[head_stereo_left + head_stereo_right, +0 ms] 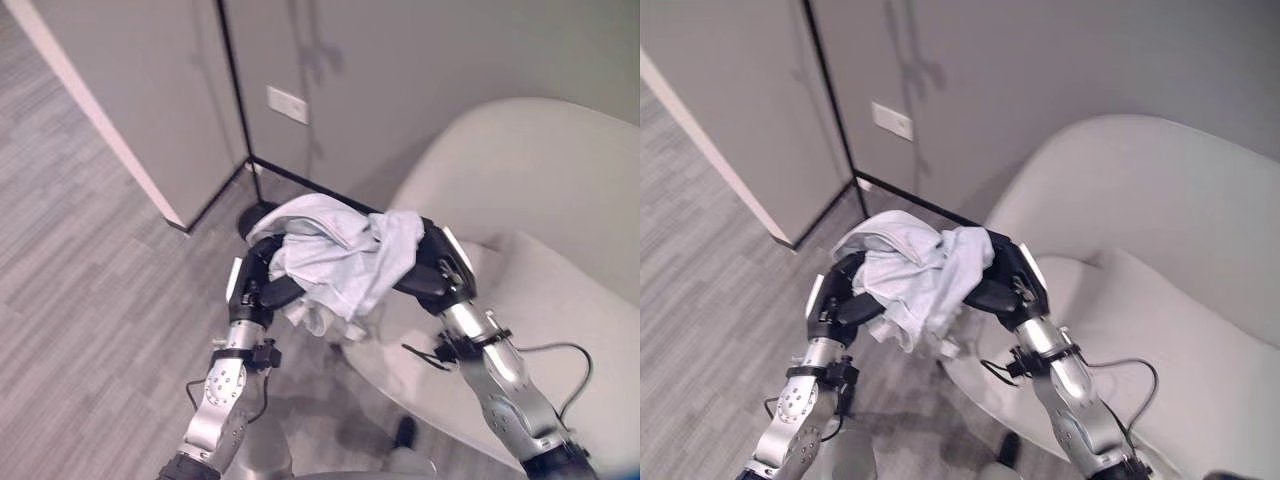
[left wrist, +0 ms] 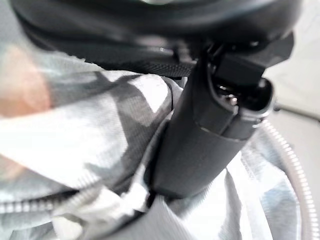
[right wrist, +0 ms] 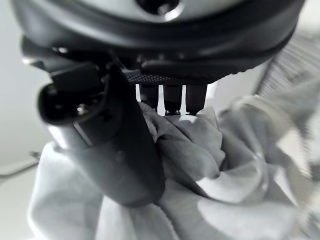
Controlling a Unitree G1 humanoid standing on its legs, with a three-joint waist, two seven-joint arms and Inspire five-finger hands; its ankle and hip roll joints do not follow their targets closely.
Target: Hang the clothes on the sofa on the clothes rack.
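Fingers [image 3: 172, 100] of both hands clutch the garment [image 1: 340, 255] — bunched.

Grey carpet floor [image 1: 90, 260] meets grey wall panels [image 1: 400, 70] bearing a white plate [image 1: 287, 104].

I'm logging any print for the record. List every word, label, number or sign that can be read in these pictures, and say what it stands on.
None can be read.
White wall plate: blank, no print to be seen.
Pale garment, held between the left hand and the right hand: no print or tag shows.
White sofa: plain.
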